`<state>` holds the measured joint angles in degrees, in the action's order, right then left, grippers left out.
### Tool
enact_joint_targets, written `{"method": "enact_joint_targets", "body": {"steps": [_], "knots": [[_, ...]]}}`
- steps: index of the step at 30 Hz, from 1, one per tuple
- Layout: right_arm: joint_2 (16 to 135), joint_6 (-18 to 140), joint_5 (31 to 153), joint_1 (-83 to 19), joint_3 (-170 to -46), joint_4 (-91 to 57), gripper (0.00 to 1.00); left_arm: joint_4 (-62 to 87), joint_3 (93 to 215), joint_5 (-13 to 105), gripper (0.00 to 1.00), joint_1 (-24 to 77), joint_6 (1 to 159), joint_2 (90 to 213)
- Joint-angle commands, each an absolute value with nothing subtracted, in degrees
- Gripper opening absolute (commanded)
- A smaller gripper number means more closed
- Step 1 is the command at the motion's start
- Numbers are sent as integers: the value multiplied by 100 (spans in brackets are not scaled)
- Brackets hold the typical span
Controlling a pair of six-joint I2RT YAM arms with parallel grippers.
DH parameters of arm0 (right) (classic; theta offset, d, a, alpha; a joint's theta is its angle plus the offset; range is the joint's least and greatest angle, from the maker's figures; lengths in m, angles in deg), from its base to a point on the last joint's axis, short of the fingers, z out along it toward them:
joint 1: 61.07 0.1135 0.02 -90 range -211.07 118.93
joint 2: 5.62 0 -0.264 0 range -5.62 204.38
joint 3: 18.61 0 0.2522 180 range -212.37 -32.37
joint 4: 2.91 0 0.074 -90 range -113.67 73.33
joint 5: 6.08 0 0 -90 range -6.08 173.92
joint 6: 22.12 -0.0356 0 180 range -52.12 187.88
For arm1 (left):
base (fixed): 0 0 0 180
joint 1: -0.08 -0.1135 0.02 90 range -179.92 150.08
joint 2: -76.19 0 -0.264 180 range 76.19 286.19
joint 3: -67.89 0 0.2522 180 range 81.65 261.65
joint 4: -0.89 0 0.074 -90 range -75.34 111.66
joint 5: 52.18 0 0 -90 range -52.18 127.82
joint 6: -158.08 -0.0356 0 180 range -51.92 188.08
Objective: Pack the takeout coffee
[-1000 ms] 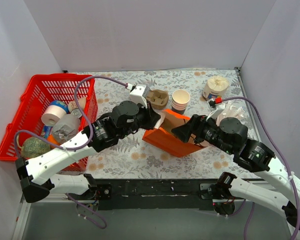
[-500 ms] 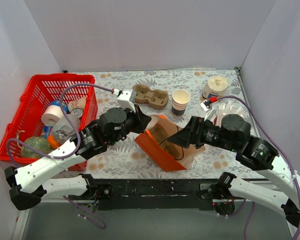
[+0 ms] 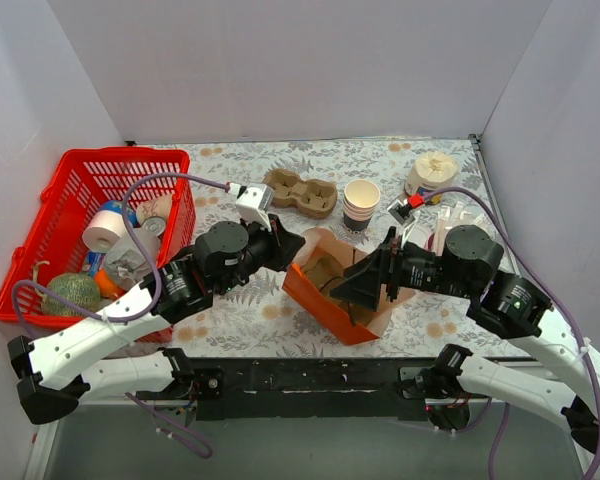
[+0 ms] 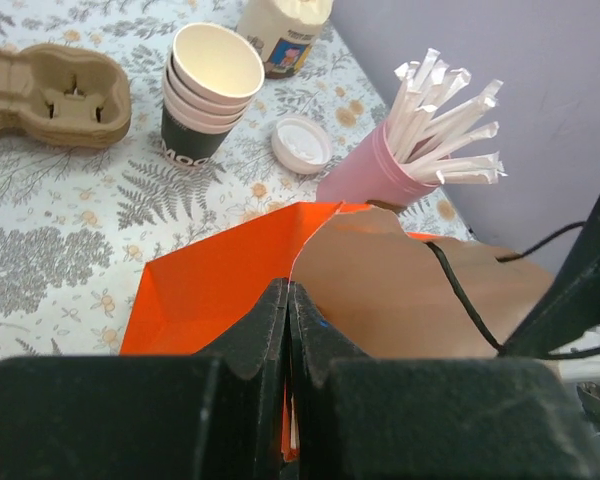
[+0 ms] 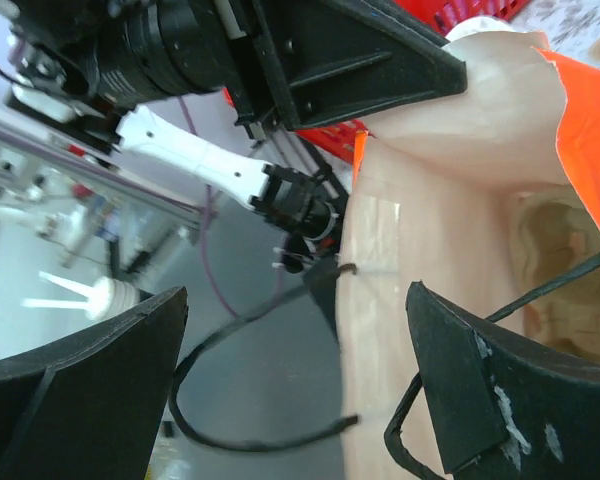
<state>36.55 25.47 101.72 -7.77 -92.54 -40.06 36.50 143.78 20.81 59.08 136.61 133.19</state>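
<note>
The left gripper [image 4: 288,305] pinches the orange bag [image 3: 320,298] by its rim, and the right gripper [image 3: 358,285] gapes wide at its mouth. It looks like bag opening, so next fetch the lidded coffee cup [image 3: 432,172]

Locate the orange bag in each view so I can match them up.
Top external: orange bag at centre, between the two arms.
Left wrist: lower centre, rim pinched in the left gripper.
Right wrist: right side, cream inside facing the camera.
Shared landmark: the left gripper's black fingers shut on the bag's rim.
</note>
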Motion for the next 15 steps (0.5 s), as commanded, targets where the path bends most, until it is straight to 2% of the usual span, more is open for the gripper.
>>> {"method": "enact_joint_targets", "body": {"steps": [1, 4, 7, 15], "knots": [[3412, 4703, 10212, -781, -9400, -3996, 98, 2733, 14265, 2358, 0, 5879, 13076, 13016], [2998, 4881, 9852, -781, -8952, -3193, 98, 2643, 14396, 2446, 0, 5888, 12908, 13103], [2813, 4811, 10069, -781, -8538, -2286, 98, 2521, 14440, 2411, 0, 5879, 12654, 13183], [3277, 4363, 12311, -781, -8116, -1526, 98, 1597, 13624, 2499, 0, 5888, 11703, 12859]]}}
